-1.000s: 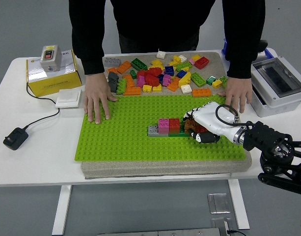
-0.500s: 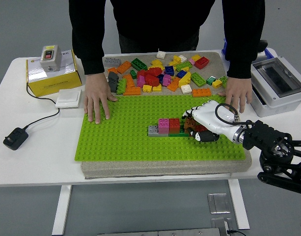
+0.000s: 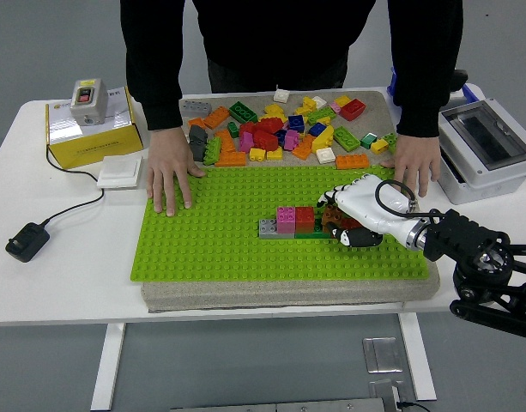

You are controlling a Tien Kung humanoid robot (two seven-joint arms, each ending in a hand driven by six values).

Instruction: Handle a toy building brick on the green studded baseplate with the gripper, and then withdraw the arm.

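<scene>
On the green studded baseplate (image 3: 220,232) stands a short row of bricks: pink on a grey (image 3: 268,227) brick, red (image 3: 305,218) on a thin green brick. My right hand (image 3: 348,220) lies on the plate just right of that row. Its white fingers (image 3: 358,239) are curled around a dark red and brown brick (image 3: 335,220) that stands a small gap to the right of the red brick. The right arm (image 3: 468,253) comes in from the lower right. My left arm is out of view.
A person stands at the far side with a hand (image 3: 170,174) flat on the plate's far left corner and another hand (image 3: 414,163) at its far right. A pile of loose bricks (image 3: 280,129) lies behind the plate. A yellow box (image 3: 91,129) is left, a grey box (image 3: 490,146) right.
My right hand has stayed where it was, still curled on the brick. The person's hands have not moved.
</scene>
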